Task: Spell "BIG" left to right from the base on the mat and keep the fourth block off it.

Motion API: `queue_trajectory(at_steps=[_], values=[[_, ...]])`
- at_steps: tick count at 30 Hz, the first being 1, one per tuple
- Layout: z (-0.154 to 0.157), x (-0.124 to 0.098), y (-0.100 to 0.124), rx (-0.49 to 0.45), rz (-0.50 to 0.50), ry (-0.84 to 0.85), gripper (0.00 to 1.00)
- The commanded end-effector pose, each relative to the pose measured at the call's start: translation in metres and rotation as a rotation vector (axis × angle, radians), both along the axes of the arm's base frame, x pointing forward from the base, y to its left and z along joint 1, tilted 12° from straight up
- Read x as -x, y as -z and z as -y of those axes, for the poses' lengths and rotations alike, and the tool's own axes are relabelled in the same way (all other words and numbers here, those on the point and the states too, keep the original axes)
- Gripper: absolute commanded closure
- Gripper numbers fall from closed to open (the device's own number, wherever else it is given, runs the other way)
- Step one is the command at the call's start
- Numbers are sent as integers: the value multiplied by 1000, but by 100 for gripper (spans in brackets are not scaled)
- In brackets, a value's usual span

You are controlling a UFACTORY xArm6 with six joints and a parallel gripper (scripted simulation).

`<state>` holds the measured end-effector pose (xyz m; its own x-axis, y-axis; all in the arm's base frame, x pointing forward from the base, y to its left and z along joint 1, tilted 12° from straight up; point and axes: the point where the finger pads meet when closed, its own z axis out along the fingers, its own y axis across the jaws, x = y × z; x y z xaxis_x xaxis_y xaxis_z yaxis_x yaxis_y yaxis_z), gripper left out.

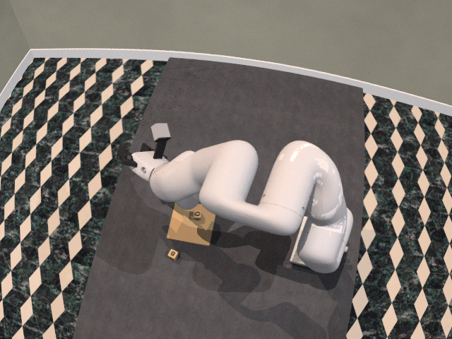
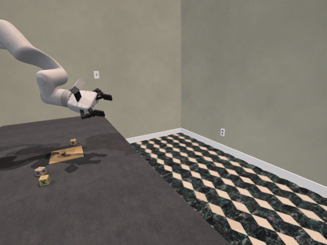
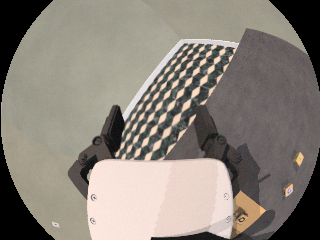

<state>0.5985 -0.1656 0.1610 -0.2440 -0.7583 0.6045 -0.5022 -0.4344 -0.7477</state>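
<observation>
My gripper [image 1: 127, 155] [image 2: 107, 105] [image 3: 159, 113] is open and empty, high over the table's far edge, well away from the blocks. The tan mat [image 1: 173, 233] [image 2: 78, 152] [image 3: 255, 205] lies flat. A block with a dark round letter, O or G, on top [image 1: 197, 215] [image 2: 63, 153] [image 3: 241, 217] sits on it. A block with B on top [image 1: 173, 253] [image 2: 73, 141] lies off the mat. On the other side of the mat are a blue-lettered block [image 2: 40, 171] [image 3: 288, 190] and a green-lettered block [image 2: 44, 180] [image 3: 298, 159] with X on one side; the arm hides both in the top view.
The dark table [image 1: 255, 98] [image 2: 118, 197] [image 3: 260, 85] ends under the gripper, with the checkered floor beyond. The white arm [image 1: 226, 171] [image 2: 52, 76] reaches over the table beside the mat and casts shadows across the mat and table.
</observation>
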Motion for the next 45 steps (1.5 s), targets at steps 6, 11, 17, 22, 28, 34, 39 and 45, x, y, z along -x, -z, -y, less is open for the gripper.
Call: queue_trajectory(at_steps=[6,11,17,22,28,34,39,45], values=[[-47,20,2,61,-140,28,0],[-62,28,5,73,-184,25,0],[-91,43,10,94,-275,11,0],[-105,52,13,102,-320,0,0],[-131,69,18,116,-408,-29,0],[-156,85,23,125,-489,-65,0],[-178,101,28,132,-561,-104,0],[-205,123,33,138,-649,-162,0]])
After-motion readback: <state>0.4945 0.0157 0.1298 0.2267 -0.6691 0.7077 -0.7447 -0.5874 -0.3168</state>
